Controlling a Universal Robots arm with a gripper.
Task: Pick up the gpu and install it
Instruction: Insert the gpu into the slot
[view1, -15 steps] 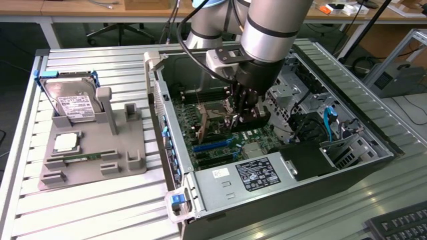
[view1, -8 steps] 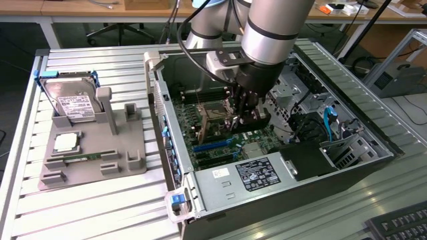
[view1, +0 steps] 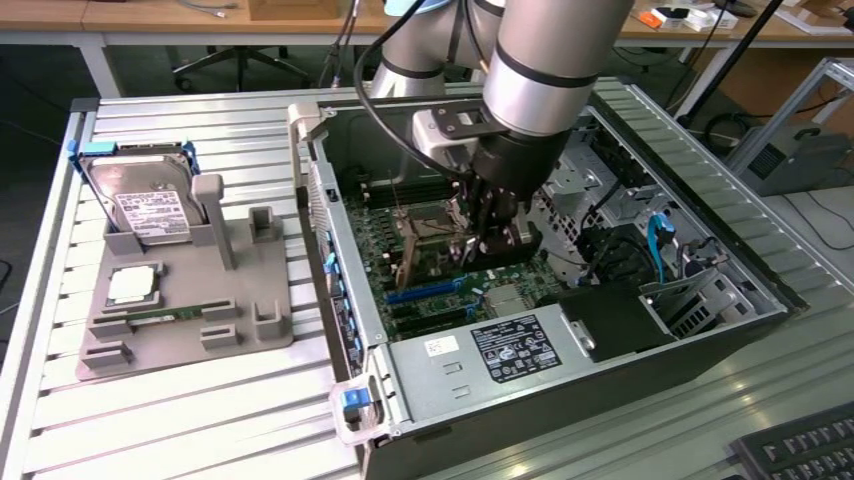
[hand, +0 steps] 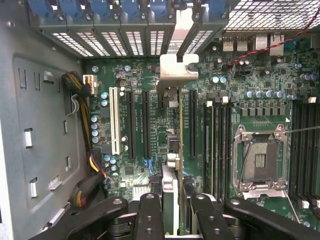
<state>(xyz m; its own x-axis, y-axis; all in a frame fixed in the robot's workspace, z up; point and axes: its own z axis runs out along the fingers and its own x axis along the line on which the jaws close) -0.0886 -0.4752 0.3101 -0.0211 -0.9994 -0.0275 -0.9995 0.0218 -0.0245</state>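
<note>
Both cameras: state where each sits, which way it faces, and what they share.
Exterior view: off the arm, high, looking down at the open computer case and parts stand; the arm and end effector show.
Wrist view: on the wrist, facing along the end effector at the motherboard; its fingers grip the gpu.
Shared: motherboard, end effector.

We count one hard drive (view1: 144, 205), one gpu (hand: 172, 150), one computer case (view1: 441, 385), one keyboard (view1: 801, 452), one gripper (hand: 172, 220).
</note>
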